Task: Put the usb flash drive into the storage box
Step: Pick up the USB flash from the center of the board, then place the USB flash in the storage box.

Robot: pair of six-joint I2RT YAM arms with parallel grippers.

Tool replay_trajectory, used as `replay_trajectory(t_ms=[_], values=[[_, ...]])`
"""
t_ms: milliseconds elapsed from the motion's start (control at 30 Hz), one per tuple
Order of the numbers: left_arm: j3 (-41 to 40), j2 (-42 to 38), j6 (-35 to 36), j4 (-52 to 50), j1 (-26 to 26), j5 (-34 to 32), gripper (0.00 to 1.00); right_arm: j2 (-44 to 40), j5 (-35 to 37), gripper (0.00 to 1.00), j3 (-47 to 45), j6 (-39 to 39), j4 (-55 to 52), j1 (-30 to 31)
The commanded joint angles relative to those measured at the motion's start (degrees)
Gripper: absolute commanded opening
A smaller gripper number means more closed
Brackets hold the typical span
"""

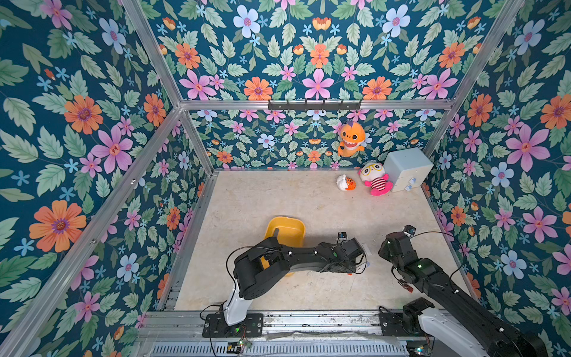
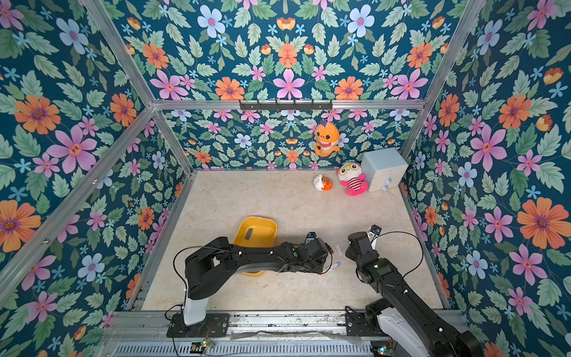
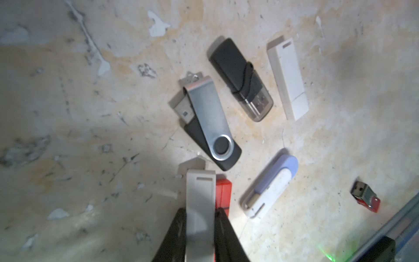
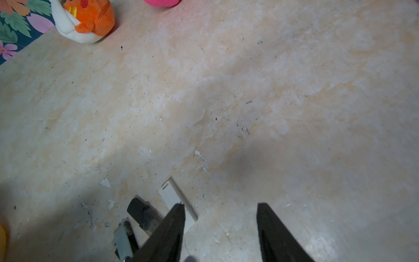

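Several drives lie close together on the marbled floor (image 3: 90, 136), and the left gripper (image 3: 200, 211) is clenched on one of them, the pale drive (image 3: 200, 188). That drive sits lengthwise between the two black fingers (image 3: 172, 233). Its slotted end sticks out past the fingertips and points toward the swivel drive (image 3: 208, 122), but stops just short of it. A red piece (image 3: 223, 192) lies against the pale drive on one side; I cannot tell whether the jaws pinch it too.

Beyond the swivel drive lie a capped black drive (image 3: 242, 77) and a white stick (image 3: 288, 77), side by side but apart. A lilac drive (image 3: 269, 186) lies near the jaws, and a small red drive (image 3: 365, 197) lies well apart from the rest.

In both top views the yellow box (image 1: 285, 228) (image 2: 256, 228) sits in the lower middle of the frame, partly under the left arm (image 1: 296, 256). The wrist hides the held drive there. It is to the right of the box and outside it, near the white stick (image 2: 338, 248) and the lilac drive (image 2: 336, 265).

The right gripper (image 4: 221, 206) hangs with its jaws parted and nothing between them. One finger (image 4: 172, 233) overlaps the white stick (image 4: 170, 192) in its wrist view.
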Motion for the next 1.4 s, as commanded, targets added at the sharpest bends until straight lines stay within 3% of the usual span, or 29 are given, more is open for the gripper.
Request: replay_trajectory(t_ms=[0, 200, 433, 667, 800, 967, 1133, 1367], values=[[0.8, -0.4, 1.5, -4.2, -0.1, -1.8, 0.21, 0.1, 0.0, 0.57, 0.1, -0.6, 0.5, 0.0], [2.3, -1.5, 3.0, -5.6, 0.0, -3.0, 0.19, 0.0, 0.0, 0.57, 0.1, -0.6, 0.5, 0.0], [3.8, -9.3, 7.5, -17.0, 3.1, -10.9, 0.17, -0.1, 0.0, 0.57, 0.0, -0.6, 0.5, 0.0], [-6.3, -27.9, 13.6, -22.4, 16.9, -13.3, 0.17, -0.3, -0.3, 0.57, -0.1, -0.7, 0.7, 0.0], [-10.9, -33.9, 19.4, -23.7, 26.2, -11.9, 0.18, -0.3, -0.4, 0.57, -0.2, -0.9, 0.9, 0.0], [-11.4, -30.9, 26.6, -24.2, 29.9, -12.9, 0.17, -0.2, -0.5, 0.57, -0.2, -1.0, 1.0, 0.0], [-10.4, -25.1, 29.4, -23.1, 31.3, -15.7, 0.16, -0.5, -0.4, 0.57, -0.3, -1.0, 1.0, -0.1], [-10.6, -18.0, 33.4, -17.6, 32.5, -12.4, 0.16, -0.4, -0.7, 0.57, -0.3, -1.0, 1.1, 0.0]])
